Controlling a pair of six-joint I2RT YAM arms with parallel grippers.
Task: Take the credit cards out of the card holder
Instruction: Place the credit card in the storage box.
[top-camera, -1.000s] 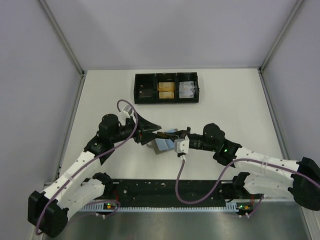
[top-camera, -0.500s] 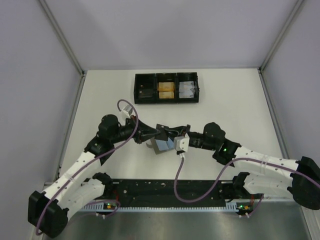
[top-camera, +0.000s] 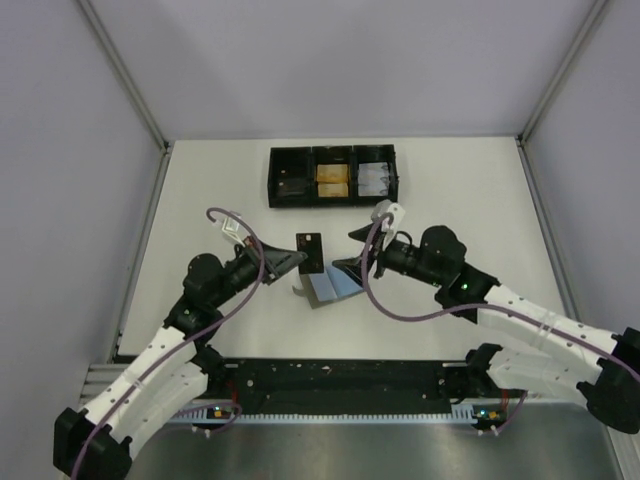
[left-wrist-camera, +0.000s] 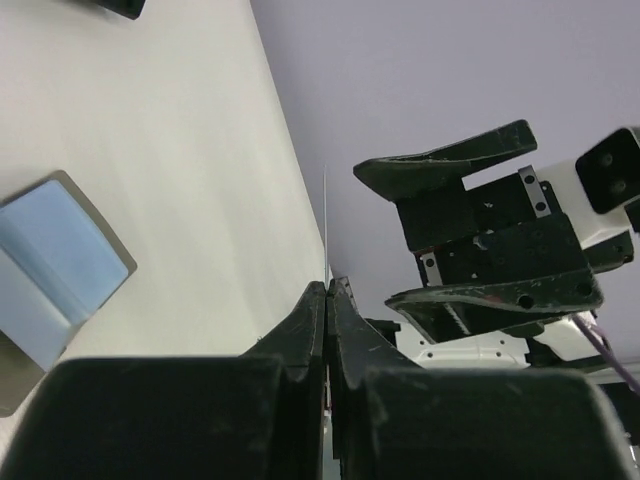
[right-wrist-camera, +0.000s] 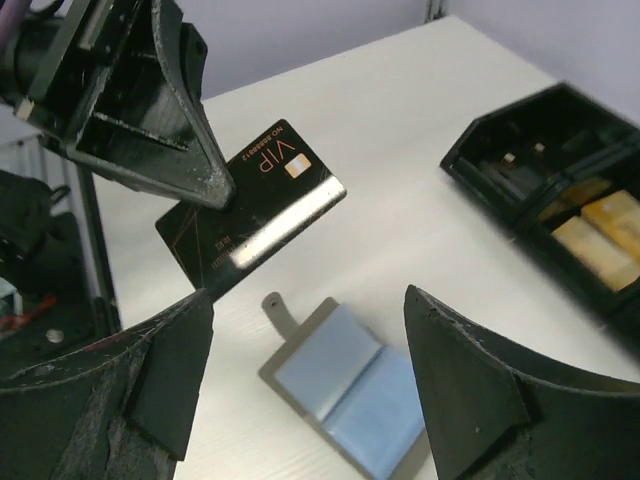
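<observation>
The card holder (top-camera: 331, 287) lies open on the table, light blue inside, grey tab (right-wrist-camera: 272, 305) pointing left; it also shows in the left wrist view (left-wrist-camera: 55, 265). My left gripper (top-camera: 301, 257) is shut on a black credit card (top-camera: 311, 250) marked VIP (right-wrist-camera: 250, 200), held in the air above and left of the holder. In the left wrist view the card (left-wrist-camera: 325, 220) is only a thin edge rising from the shut jaws (left-wrist-camera: 329, 290). My right gripper (right-wrist-camera: 308, 296) hangs open over the holder with nothing between its fingers, just right of the card (top-camera: 353, 256).
A black three-compartment tray (top-camera: 333, 177) stands at the back of the table, holding dark, orange and clear items; in the right wrist view the tray (right-wrist-camera: 480, 140) lies to the right. Grey walls enclose the table on three sides.
My left gripper has shut on the black card and drawn it away from the right gripper. The right gripper has opened and moved up a little. The holder now lies open on the table.
</observation>
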